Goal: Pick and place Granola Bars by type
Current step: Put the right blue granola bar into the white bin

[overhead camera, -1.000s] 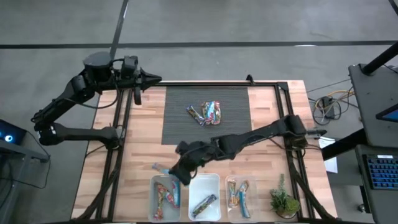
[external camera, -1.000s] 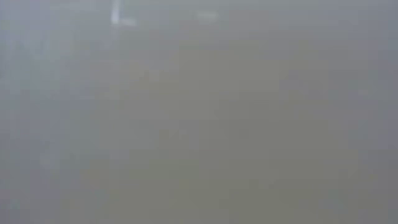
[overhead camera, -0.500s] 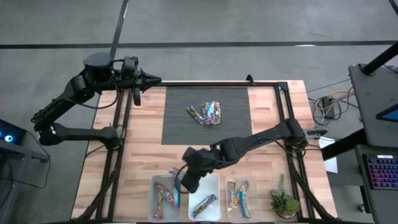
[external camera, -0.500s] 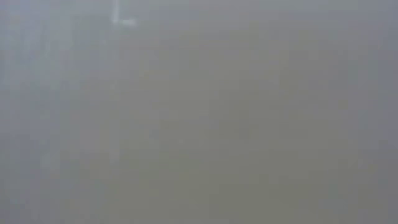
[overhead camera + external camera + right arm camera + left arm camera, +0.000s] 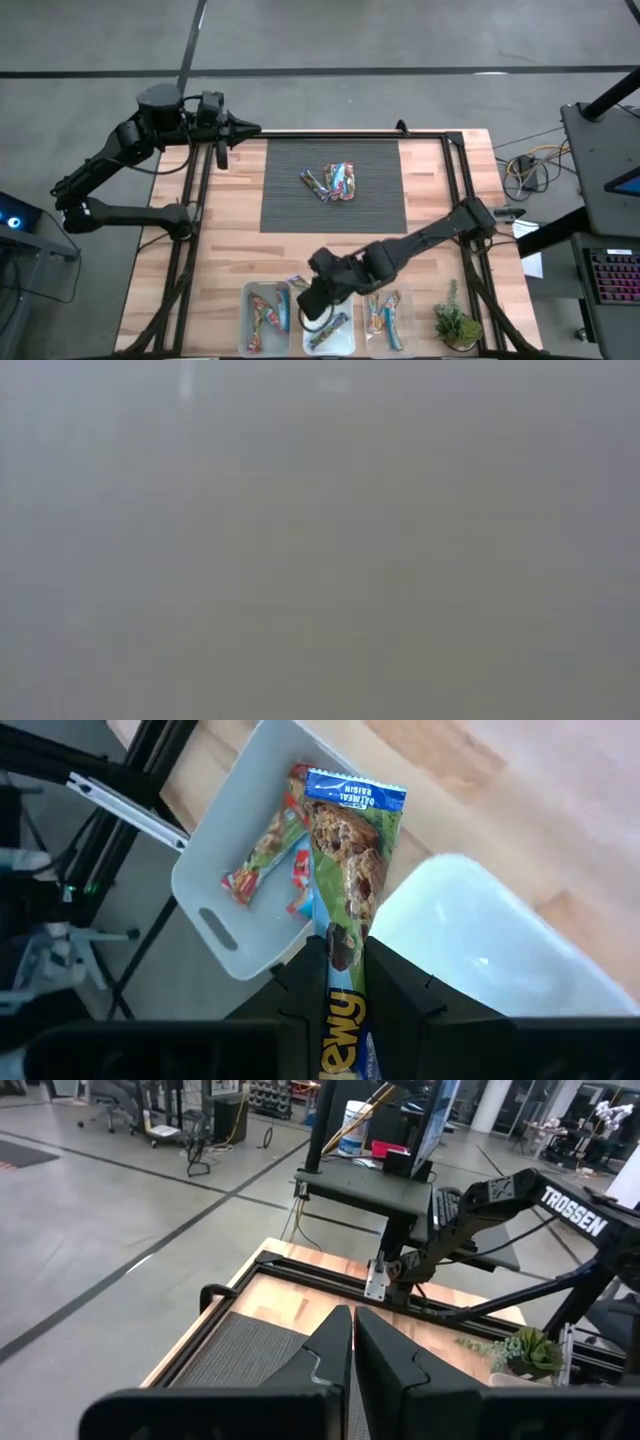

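Holding one granola bar (image 5: 348,870) in my right gripper (image 5: 340,982), clamped on its lower end. Wrapper is blue at the top with "OATMEAL RAISIN" print, a cookie picture down the middle, and yellow lettering near my fingers (image 5: 400,995). It hangs over the gap between the left bin (image 5: 235,885) and the middle bin (image 5: 480,960). Left bin holds red-wrapped bars (image 5: 268,860). Middle bin has one bar (image 5: 330,328), right bin (image 5: 385,312) a few more. Remaining pile (image 5: 335,181) sits on the dark mat (image 5: 290,195) mid-tabletop (image 5: 230,250). Left gripper (image 5: 353,1342) clenched with nothing in it, parked at the far left corner.
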Motion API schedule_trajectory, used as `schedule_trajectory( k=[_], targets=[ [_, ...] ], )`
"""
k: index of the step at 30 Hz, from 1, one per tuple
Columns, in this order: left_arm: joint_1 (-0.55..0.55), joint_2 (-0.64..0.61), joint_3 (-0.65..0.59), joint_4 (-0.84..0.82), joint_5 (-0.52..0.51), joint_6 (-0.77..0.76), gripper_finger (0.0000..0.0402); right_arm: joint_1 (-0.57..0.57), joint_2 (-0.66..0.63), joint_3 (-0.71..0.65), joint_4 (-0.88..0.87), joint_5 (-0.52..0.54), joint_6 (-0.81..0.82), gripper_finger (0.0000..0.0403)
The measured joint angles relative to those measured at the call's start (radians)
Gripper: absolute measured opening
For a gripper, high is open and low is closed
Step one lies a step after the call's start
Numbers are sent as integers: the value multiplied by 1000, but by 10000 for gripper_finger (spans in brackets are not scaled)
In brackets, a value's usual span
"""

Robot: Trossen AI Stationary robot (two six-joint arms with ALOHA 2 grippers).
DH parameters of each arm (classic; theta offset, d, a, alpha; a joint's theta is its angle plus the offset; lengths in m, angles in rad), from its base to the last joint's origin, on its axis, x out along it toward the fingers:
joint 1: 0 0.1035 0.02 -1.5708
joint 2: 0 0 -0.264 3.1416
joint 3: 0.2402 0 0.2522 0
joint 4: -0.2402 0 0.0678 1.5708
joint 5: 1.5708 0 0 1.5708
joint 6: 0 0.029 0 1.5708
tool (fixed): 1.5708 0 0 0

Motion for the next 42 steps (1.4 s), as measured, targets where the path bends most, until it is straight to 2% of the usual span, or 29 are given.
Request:
schedule_trajectory(
  k=[7, 20, 27, 42],
  targets=[
    [0, 3, 0, 0, 0, -1, 0, 59, 0, -12, -16, 77, 168, 54],
    [0, 3, 0, 0, -1, -28, 0, 120, 0, -18, -28, 183, 355, 54],
    [0, 10, 0, 0, -1, -28, 0, 131, 0, -30, -31, 186, 421, 54],
    [0, 21, 0, 0, 0, -20, 0, 131, 0, -48, -54, 205, 681, 54]
  ],
)
